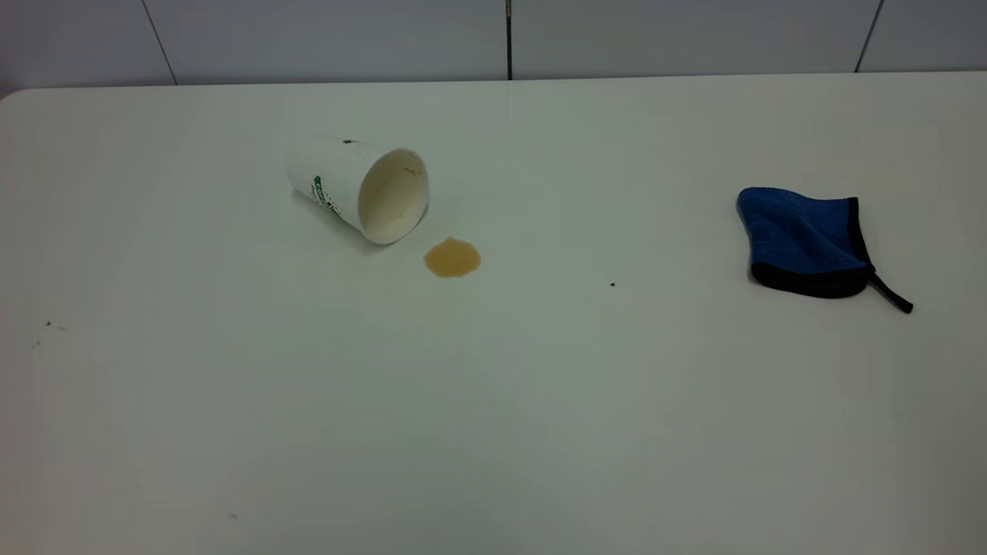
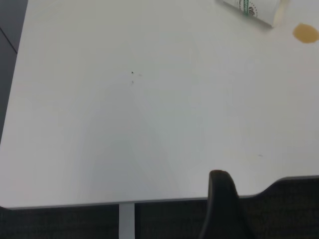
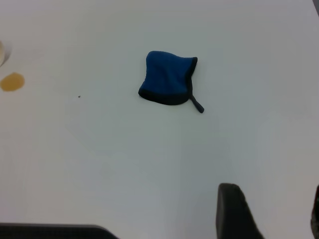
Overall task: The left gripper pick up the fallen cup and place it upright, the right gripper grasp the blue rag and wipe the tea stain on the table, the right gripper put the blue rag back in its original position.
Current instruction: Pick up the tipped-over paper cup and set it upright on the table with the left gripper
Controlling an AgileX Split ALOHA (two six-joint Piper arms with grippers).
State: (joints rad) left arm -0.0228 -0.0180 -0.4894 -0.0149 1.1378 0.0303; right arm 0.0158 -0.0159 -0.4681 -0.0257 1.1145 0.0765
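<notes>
The white paper cup (image 1: 358,189) lies on its side on the table (image 1: 493,401), left of centre, with its mouth towards the tea stain (image 1: 452,257). The stain is a small brown blot just in front of the cup's rim. The blue rag (image 1: 806,240) lies folded at the right, its strap trailing. Neither gripper shows in the exterior view. In the left wrist view, the left gripper (image 2: 222,204) is over the table's edge, far from the cup (image 2: 251,9) and stain (image 2: 305,33). In the right wrist view, the right gripper (image 3: 274,214) is open and empty, well short of the rag (image 3: 167,78).
A tiny dark speck (image 1: 612,284) lies between the stain and the rag, and a few more specks (image 1: 48,324) lie at the far left. A grey panelled wall (image 1: 509,38) runs behind the table's back edge.
</notes>
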